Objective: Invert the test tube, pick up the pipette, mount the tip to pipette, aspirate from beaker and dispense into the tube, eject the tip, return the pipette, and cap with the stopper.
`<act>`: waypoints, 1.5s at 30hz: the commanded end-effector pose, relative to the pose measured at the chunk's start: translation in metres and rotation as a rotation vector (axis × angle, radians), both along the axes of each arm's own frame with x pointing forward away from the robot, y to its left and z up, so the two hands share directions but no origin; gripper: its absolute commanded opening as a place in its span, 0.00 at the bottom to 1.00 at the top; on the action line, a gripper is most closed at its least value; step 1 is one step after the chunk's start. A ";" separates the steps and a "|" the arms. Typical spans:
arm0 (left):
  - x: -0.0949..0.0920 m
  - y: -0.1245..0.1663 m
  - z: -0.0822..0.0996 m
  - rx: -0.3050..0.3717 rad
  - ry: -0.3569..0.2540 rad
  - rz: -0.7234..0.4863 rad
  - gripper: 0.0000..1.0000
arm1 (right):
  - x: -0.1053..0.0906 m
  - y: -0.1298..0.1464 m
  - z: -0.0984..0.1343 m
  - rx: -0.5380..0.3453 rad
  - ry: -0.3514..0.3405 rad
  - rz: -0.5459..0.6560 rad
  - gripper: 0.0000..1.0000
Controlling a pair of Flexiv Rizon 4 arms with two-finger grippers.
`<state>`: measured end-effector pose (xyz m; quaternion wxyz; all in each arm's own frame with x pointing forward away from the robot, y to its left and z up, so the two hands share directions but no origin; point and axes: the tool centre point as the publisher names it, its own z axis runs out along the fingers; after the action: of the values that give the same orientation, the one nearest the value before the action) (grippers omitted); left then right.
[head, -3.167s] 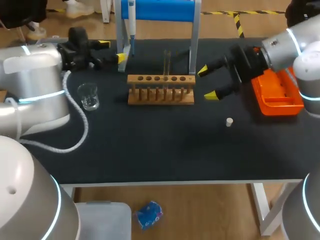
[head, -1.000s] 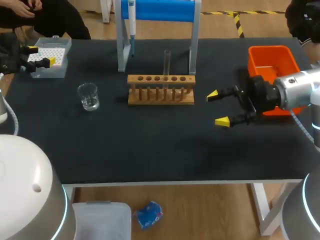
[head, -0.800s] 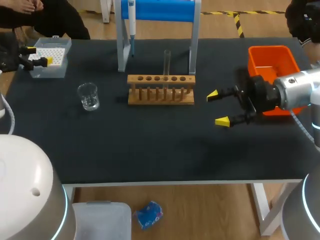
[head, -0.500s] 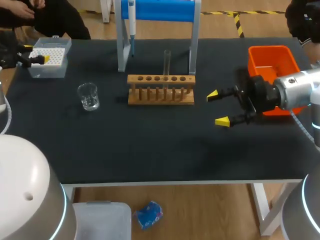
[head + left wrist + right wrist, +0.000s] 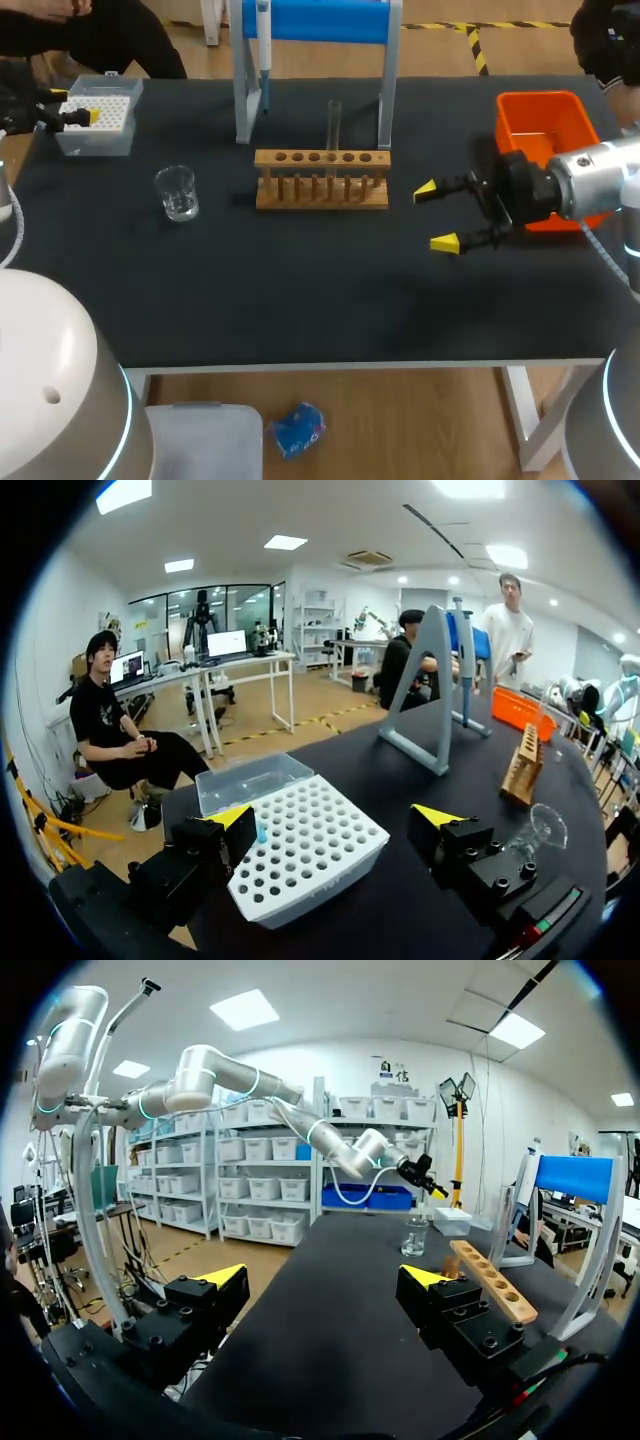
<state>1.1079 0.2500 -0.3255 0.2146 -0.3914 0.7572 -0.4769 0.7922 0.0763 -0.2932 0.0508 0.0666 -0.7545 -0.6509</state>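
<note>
Most of the job: not done yet, I think, since neither gripper holds anything.
Left gripper (image 5: 335, 818): at the far left corner of the table (image 5: 300, 300). Its fingers are apart. The box of tips sits partly between them, but nothing is clamped.
Box of tips (image 5: 100, 125): by the far left corner. Its holes face up, so a pipette could be pushed down onto a tip.
Glass cup (image 5: 177, 193): near the left side, well apart from the rack. It stands upright with a little water in it, so nothing spills.
Pipette (image 5: 263, 30): hangs point down on the blue stand (image 5: 320, 20) at the far edge. Nothing touches it, and I think taking a tip from the box is the next step.
Rack (image 5: 322, 180): a wooden one in the middle, just in front of the stand.
Tube (image 5: 334, 125): stands upright in a hole of the rack, so it cannot roll away. I cannot tell which end is open.
Right gripper (image 5: 435, 216): right of the rack, well above the table. Its fingers are wide apart and empty.
Orange bin (image 5: 540, 97): by the far right corner, behind the right gripper. It is probably there for the used tip.
</note>
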 end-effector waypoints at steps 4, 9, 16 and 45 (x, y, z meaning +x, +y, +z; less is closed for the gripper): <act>0.012 0.009 -0.005 0.010 -0.008 0.005 1.00 | -0.001 0.001 0.000 -0.001 -0.001 -0.002 1.00; 0.022 0.012 -0.014 0.062 -0.005 0.004 0.85 | -0.001 0.001 0.000 -0.001 -0.001 -0.002 1.00; 0.031 0.018 -0.021 0.062 0.001 0.025 0.74 | -0.001 0.001 0.000 -0.001 -0.001 -0.002 1.00; 0.053 0.026 -0.033 0.089 0.004 0.042 0.42 | -0.001 0.001 0.000 -0.001 -0.001 -0.002 1.00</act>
<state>1.1559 0.2760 -0.3557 0.2436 -0.3982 0.7685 -0.4376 0.7925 0.0767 -0.2934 0.0512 0.0668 -0.7546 -0.6507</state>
